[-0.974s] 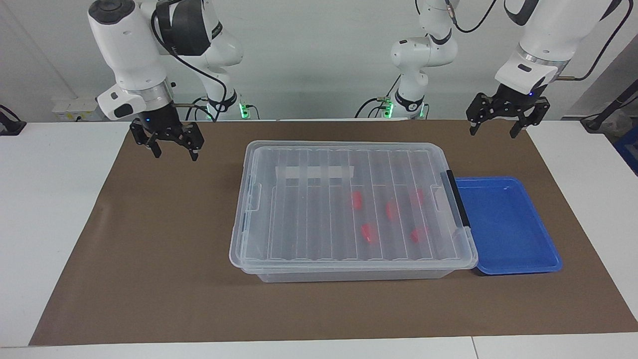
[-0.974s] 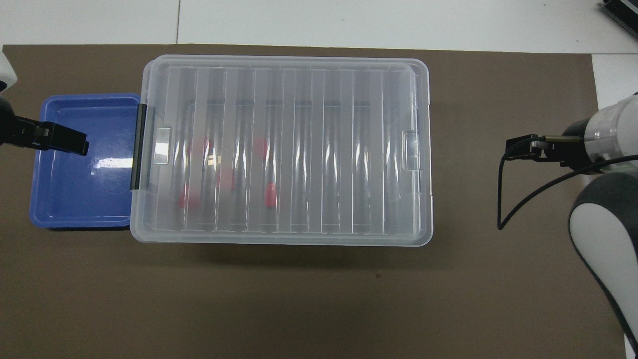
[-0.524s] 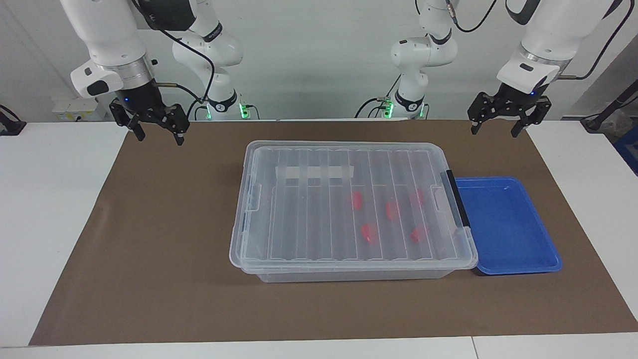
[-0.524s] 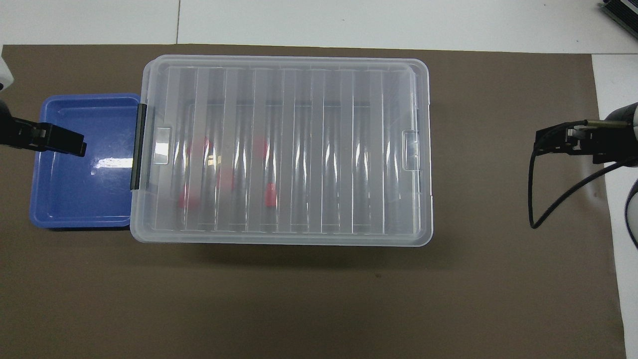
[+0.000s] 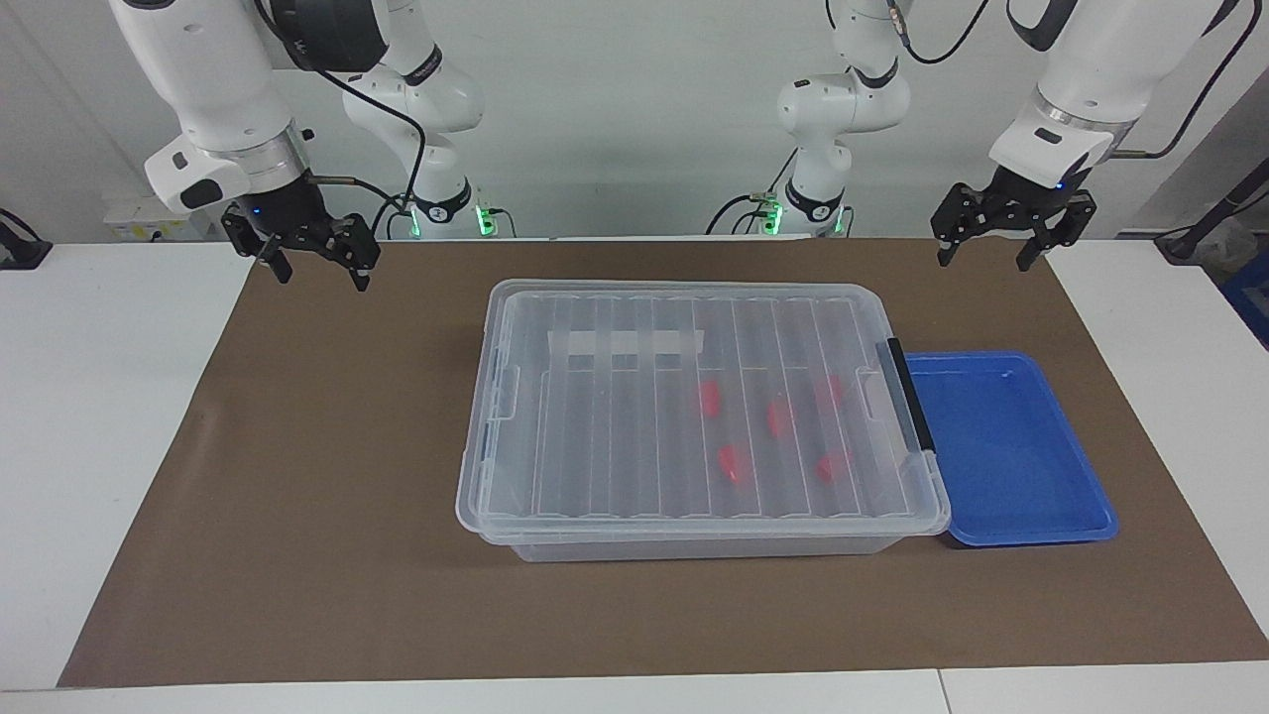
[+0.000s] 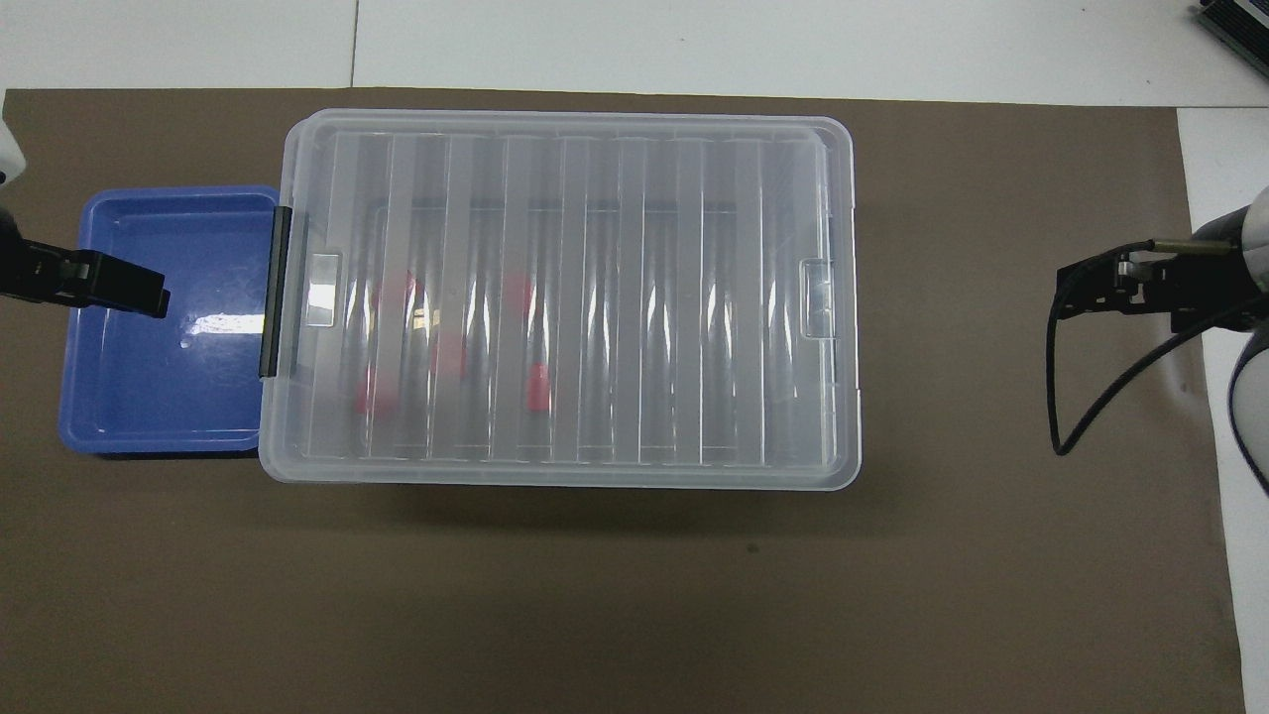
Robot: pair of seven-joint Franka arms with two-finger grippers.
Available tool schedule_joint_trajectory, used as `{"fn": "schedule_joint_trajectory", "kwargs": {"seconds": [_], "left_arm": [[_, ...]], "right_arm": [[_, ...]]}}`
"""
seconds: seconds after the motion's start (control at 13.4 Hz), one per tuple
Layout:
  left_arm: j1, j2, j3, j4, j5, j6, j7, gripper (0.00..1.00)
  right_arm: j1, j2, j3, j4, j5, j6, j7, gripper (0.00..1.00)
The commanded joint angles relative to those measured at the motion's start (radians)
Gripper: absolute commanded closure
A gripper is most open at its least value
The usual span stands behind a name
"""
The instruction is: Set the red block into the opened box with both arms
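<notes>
The box (image 5: 694,297) (image 6: 833,149) stands mid-mat with its ribbed clear lid lying shut on it and a black bar handle (image 5: 910,395) at the left arm's end. Several red blocks show blurred through the lid, among them a red block (image 5: 708,397) (image 6: 516,288) and another (image 5: 734,463) (image 6: 538,387). My left gripper (image 5: 981,260) (image 6: 109,288) hangs open and empty, raised over the blue tray's outer edge. Over the mat's edge at the right arm's end, my right gripper (image 5: 322,278) is open and empty. Neither touches the box.
A shallow blue tray (image 5: 1006,451) (image 6: 159,397), with nothing in it, sits against the box's handle end. A brown mat (image 5: 327,496) covers the white table (image 5: 109,416). A black cable (image 6: 1061,397) loops down from the right wrist.
The right gripper has risen and drawn away from the box toward the right arm's end of the mat. The left gripper has barely shifted. Box, blocks and tray are unmoved.
</notes>
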Motion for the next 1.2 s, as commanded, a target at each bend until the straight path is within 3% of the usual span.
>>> {"fn": "schedule_joint_trajectory", "kwargs": {"seconds": [0.0,1.12], "left_arm": [[0.004,-0.031,0.003,-0.035,0.01,-0.006,0.003,0.0],[0.004,-0.031,0.003,-0.035,0.01,-0.006,0.003,0.0]], "right_arm": [[-0.012,-0.018,0.004,-0.024,-0.001,-0.006,-0.025,0.0],[-0.009,-0.018,0.004,-0.026,0.015,-0.001,-0.029,0.0]]}}
